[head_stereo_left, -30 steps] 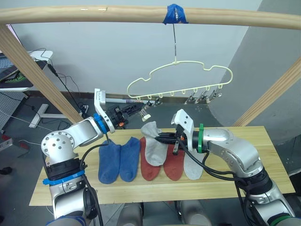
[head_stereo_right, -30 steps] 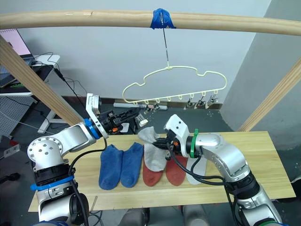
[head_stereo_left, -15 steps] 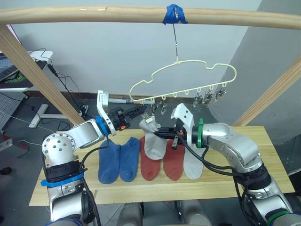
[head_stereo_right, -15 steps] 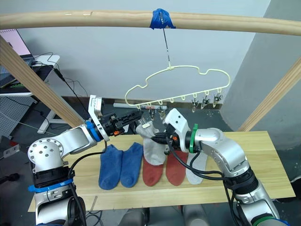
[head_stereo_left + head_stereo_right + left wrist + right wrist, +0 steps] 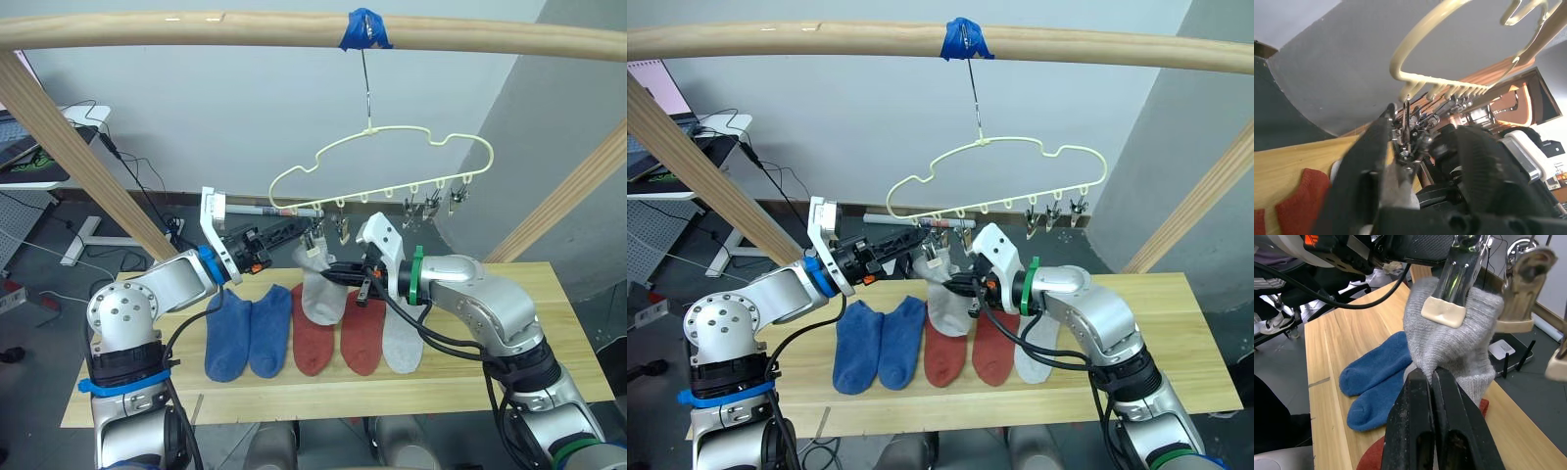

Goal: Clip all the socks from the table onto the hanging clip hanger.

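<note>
At the centre of the head views, the right gripper (image 5: pixel 965 285) has its fingers clenched on the grey sock (image 5: pixel 942 294), pinching the knit just below its cuff and holding that cuff up against the leftmost clip (image 5: pixel 1449 289) of the clip hanger (image 5: pixel 382 162). In the right wrist view the clip's cream pad lies on the cuff directly above the fingertips, so the sock's long axis runs straight down from clip to surface, toe hanging in front of the red socks (image 5: pixel 338 338).

The left gripper (image 5: pixel 312 231) comes in from the left of the frame at the same clip. Its two fingers (image 5: pixel 1364 161) straddle the clip's metal levers in the left wrist view, but whether they press or only bracket it I cannot tell.

The coming move turns on this stack: clip above, cuff in it, right fingers just beneath.

The blue socks (image 5: pixel 245 328) and a second grey sock (image 5: pixel 400 338) lie flat on the surface (image 5: pixel 568 323), lower centre.
</note>
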